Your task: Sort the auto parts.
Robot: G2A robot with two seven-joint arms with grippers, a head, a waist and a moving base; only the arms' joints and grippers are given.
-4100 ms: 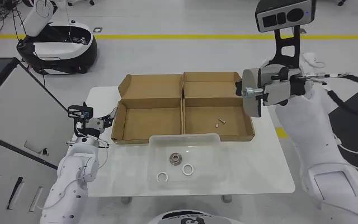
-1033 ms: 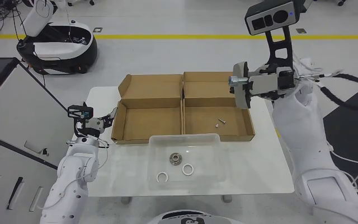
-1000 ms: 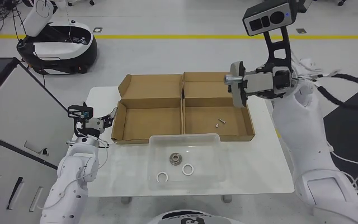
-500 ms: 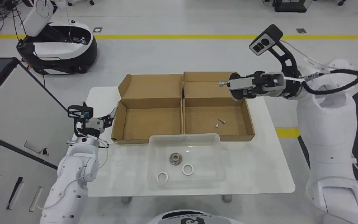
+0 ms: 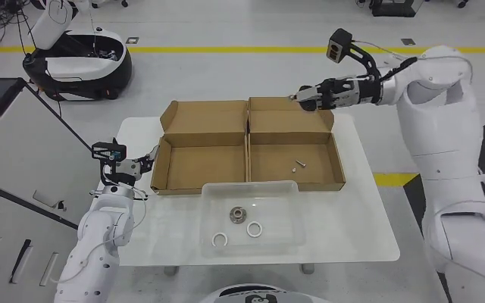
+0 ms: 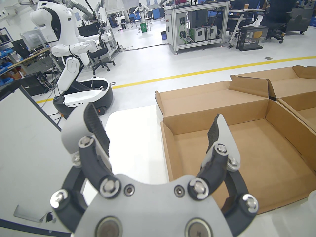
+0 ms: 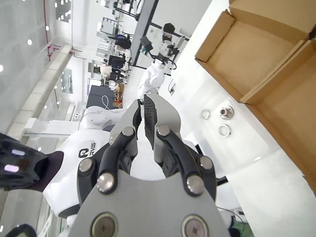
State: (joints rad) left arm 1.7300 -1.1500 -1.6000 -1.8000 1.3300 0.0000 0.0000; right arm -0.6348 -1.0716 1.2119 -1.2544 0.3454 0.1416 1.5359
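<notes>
At the right gripper (image 7: 142, 102): clenched, a small metal part held at the fingertips, above the far flap of the right box (image 5: 280, 173). Below it, toward the body, probably a small bolt (image 5: 298, 163) on that box's floor. Farther that way, in the clear tray (image 5: 288, 227): a flanged hub (image 5: 239, 214) and two white rings (image 5: 255, 229). At the left gripper (image 6: 153, 113): spread wide, empty, just beside the left box (image 6: 246, 154).

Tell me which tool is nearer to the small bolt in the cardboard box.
Right. The right tool hangs over the far lid of the right box holding the bolt; the left tool sits outside the left box, beyond its outer wall.
</notes>
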